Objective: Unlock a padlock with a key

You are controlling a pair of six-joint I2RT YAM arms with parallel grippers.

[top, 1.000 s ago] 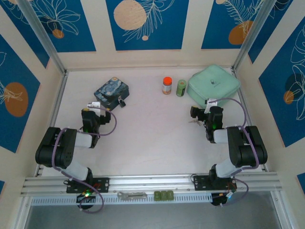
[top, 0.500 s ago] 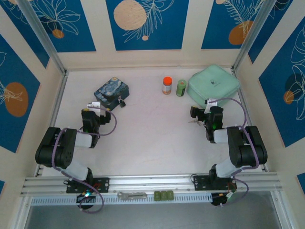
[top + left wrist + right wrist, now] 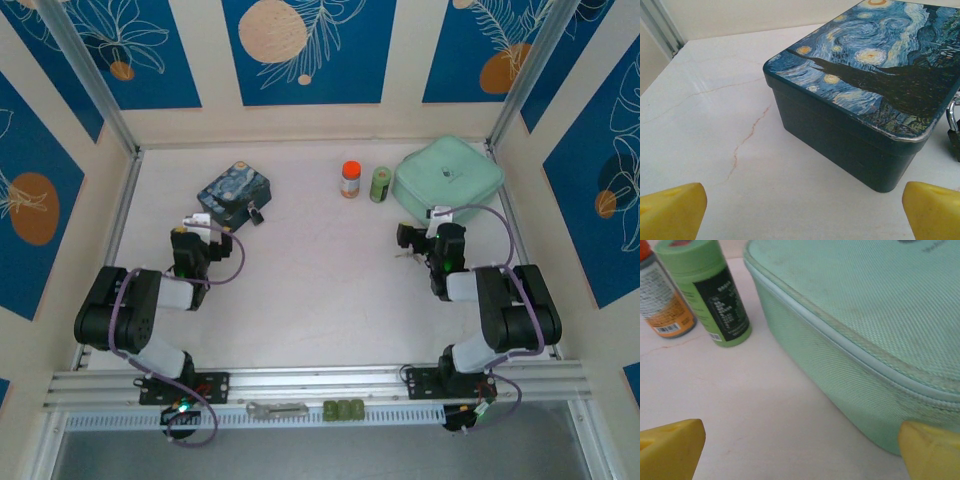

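barely begun: hovers with left gripper (image 3: 800,212) and right gripper (image 3: 800,450) both spread wide, empty; leaves padlock (image 3: 955,136) apparently closed beside blue box (image 3: 840,135); needs key fetched, inserted, turned.

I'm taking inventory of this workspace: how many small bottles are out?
2. The orange-capped bottle stands at the far middle of the table. The green bottle stands just right of it, next to the mint-green case. Others could be hidden behind the case.
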